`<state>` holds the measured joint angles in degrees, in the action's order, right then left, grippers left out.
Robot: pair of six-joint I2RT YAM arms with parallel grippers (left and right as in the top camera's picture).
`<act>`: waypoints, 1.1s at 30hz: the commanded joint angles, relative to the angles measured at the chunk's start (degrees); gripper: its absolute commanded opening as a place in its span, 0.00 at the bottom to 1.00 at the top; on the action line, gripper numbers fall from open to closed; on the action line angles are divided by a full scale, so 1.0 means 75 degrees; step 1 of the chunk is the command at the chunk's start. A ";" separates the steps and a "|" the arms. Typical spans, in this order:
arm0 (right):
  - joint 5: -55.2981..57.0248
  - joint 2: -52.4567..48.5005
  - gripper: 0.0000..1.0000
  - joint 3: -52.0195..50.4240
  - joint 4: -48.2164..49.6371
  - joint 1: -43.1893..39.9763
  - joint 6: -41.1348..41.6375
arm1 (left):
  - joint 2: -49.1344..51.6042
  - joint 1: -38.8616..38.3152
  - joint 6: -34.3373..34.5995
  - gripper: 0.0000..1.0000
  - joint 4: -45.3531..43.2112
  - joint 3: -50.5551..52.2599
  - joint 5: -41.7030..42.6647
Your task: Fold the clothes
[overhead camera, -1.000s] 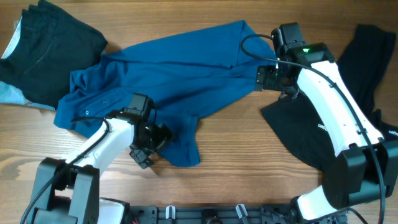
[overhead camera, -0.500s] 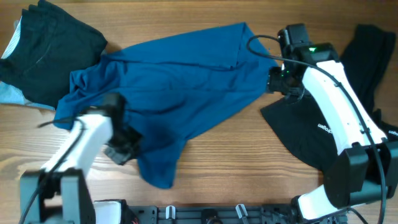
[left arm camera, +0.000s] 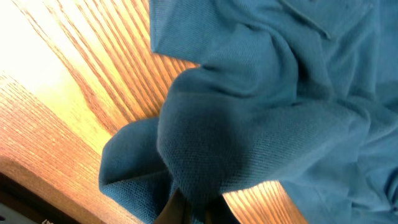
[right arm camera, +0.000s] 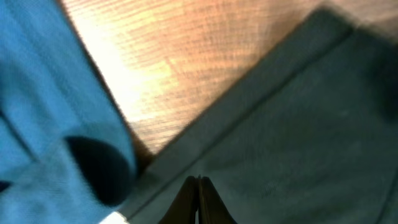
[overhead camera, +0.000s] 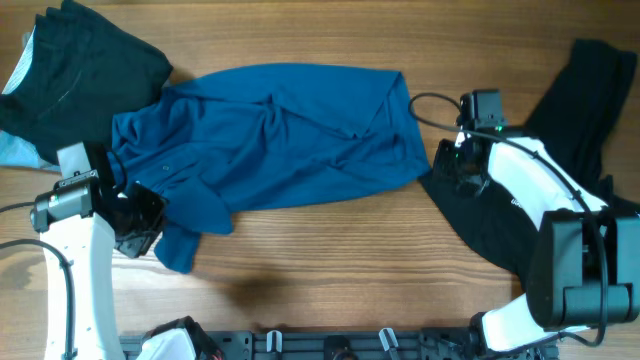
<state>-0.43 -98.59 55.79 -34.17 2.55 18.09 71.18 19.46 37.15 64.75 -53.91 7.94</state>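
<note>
A blue shirt (overhead camera: pixel 280 130) lies spread and wrinkled across the middle of the table. My left gripper (overhead camera: pixel 150 222) is at its lower left corner, shut on a fold of the blue cloth. In the left wrist view the shirt (left arm camera: pixel 261 93) bunches over the jaws (left arm camera: pixel 186 208) and hides the fingertips. My right gripper (overhead camera: pixel 450 165) sits just off the shirt's right edge, over a black garment (overhead camera: pixel 590 100). In the right wrist view its fingers (right arm camera: pixel 199 186) are pressed together above the black cloth (right arm camera: pixel 298 124), with nothing visible between them and the blue shirt (right arm camera: pixel 37 124) to the left.
Another black garment (overhead camera: pixel 80 80) lies crumpled at the back left, partly over a pale blue cloth (overhead camera: pixel 18 150). The black garment on the right runs up to the table's right edge. Bare wood (overhead camera: pixel 330 270) shows along the front.
My left gripper closed on the shirt's lower corner and dragged it left. My right gripper shut and came down beside the shirt's right edge.
</note>
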 commanded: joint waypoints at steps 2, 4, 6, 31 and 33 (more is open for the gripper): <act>0.0216 -0.0157 0.05 -0.0755 0.0624 -0.0251 0.0041 | -0.0003 -0.0189 -0.0125 0.04 0.0035 -0.0047 -0.0009; 0.0659 -0.0321 0.05 -0.0813 0.0609 -0.0600 0.0204 | -0.0003 -0.0233 -0.0125 0.04 0.0047 -0.0047 -0.0012; 0.1020 -0.0443 0.04 -0.0813 0.0586 -0.1107 0.0219 | -0.0003 -0.0230 -0.0125 0.04 0.0052 -0.0047 -0.0012; -0.4575 0.0734 0.59 0.1877 -0.1789 -0.2588 -0.2567 | -0.0003 -0.0230 -0.0099 0.05 -0.0006 -0.0047 -0.0012; -0.3853 0.0580 0.61 0.1772 -0.1728 -0.1652 -0.2576 | -0.0003 -0.0230 -0.0099 0.05 -0.0006 -0.0047 -0.0012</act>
<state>-30.65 -92.79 70.22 -47.24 -18.24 3.42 71.24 18.04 37.12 64.86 -53.91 7.97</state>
